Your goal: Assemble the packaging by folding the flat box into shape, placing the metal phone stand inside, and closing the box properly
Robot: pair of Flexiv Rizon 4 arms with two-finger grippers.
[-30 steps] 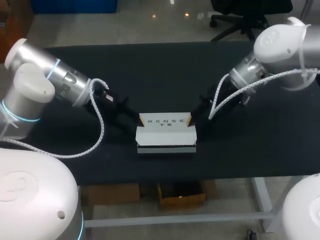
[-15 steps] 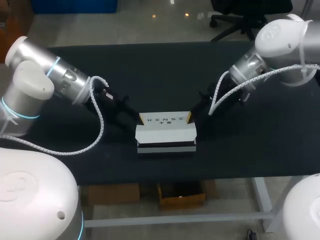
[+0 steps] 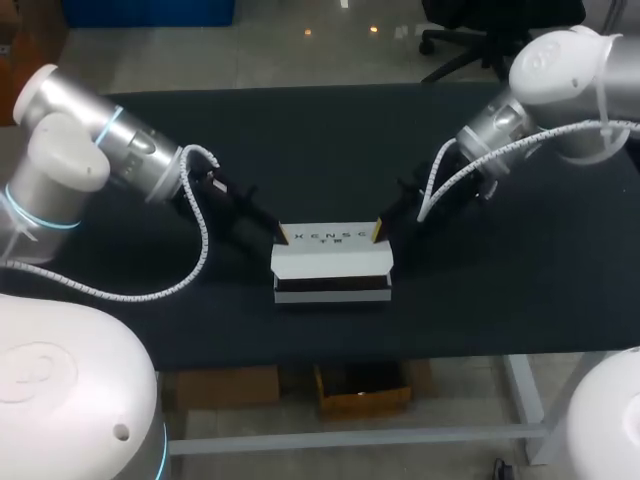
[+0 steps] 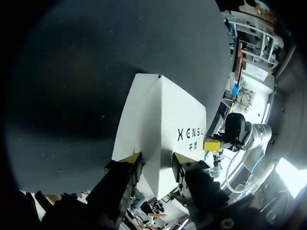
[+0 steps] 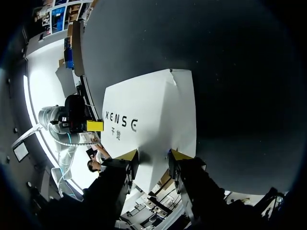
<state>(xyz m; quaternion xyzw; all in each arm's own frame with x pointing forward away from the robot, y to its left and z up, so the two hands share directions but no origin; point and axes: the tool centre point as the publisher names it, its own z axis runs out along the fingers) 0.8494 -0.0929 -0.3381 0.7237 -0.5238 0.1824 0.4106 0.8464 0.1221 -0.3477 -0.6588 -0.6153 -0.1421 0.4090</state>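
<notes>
The white box point(image 3: 330, 268) lies mid-table near the front edge, its printed lid panel tilted up at the back and a dark slit along its front. My left gripper point(image 3: 283, 237) is at the lid's left end. In the left wrist view the box's point(image 4: 163, 115) folded ridge runs between the left gripper's point(image 4: 156, 160) two tips, which press it from both sides. My right gripper point(image 3: 377, 232) grips the right end the same way, shown in the right wrist view as the gripper point(image 5: 152, 155) astride the box point(image 5: 153, 115). No phone stand shows in any view.
The black table top point(image 3: 330, 140) stretches bare behind and to both sides of the box. The table's front edge point(image 3: 400, 355) runs close below the box. Each arm's white cable loops hang beside its wrist.
Both grippers have risen slightly and drawn a little closer at the lid's ends. The printed panel stands a bit steeper. The box's base has stayed in place.
</notes>
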